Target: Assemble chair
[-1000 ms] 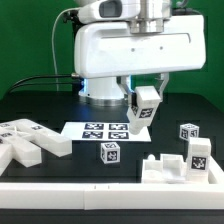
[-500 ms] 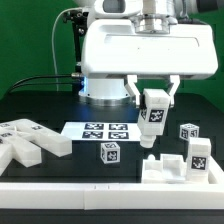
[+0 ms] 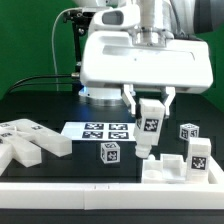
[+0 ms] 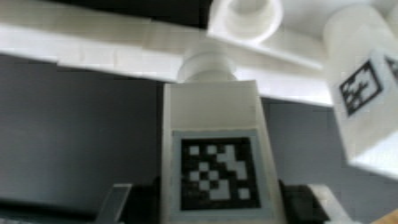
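So, the robot's two-finger gripper was clamped on a chunky white plastic post with a black-and-white square tag. It held the post tilted in the air, peg end down, just above the partly built chair. That was a low white blocky assembly at the front of the black table, on the exterior view's right. The chair's loose white bars lay well apart on that view's left. The flat white marker board and a small tagged white cube sat in between.

Here's what worried me. In the wrist view the post pointed at the white base, but I couldn't tell if the peg lined up with any hole (too blurry). If it was off, the peg would land on a flat face, and pushing down could shove or tip the assembly, since nothing seemed to pin it. The grip also sat near the post's top end, so a sideways knock might swivel it between the jaws. And the tall tagged upright stood just beside the drop spot, easy for a finger to clip.
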Robot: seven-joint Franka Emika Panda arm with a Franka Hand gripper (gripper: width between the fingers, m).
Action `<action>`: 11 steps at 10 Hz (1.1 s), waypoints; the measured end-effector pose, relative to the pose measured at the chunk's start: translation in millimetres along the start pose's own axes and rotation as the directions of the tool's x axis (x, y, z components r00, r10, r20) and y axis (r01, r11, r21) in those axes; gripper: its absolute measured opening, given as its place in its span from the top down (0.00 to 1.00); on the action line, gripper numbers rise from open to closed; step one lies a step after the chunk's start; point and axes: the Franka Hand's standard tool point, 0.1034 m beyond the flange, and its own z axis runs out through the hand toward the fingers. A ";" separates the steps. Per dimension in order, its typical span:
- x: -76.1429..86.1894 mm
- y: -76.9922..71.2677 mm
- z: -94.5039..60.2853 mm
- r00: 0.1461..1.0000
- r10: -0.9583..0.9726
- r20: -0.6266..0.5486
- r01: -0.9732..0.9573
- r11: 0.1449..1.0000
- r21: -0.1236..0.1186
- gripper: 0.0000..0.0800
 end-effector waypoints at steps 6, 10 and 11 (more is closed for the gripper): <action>-8.5 -15.6 8.7 0.998 0.044 0.035 -0.044 0.999 0.001 0.64; -1.6 -2.2 11.9 0.995 0.090 0.051 -0.093 0.994 0.052 0.64; -2.8 -4.3 14.4 0.995 0.089 0.049 -0.092 0.994 0.054 0.64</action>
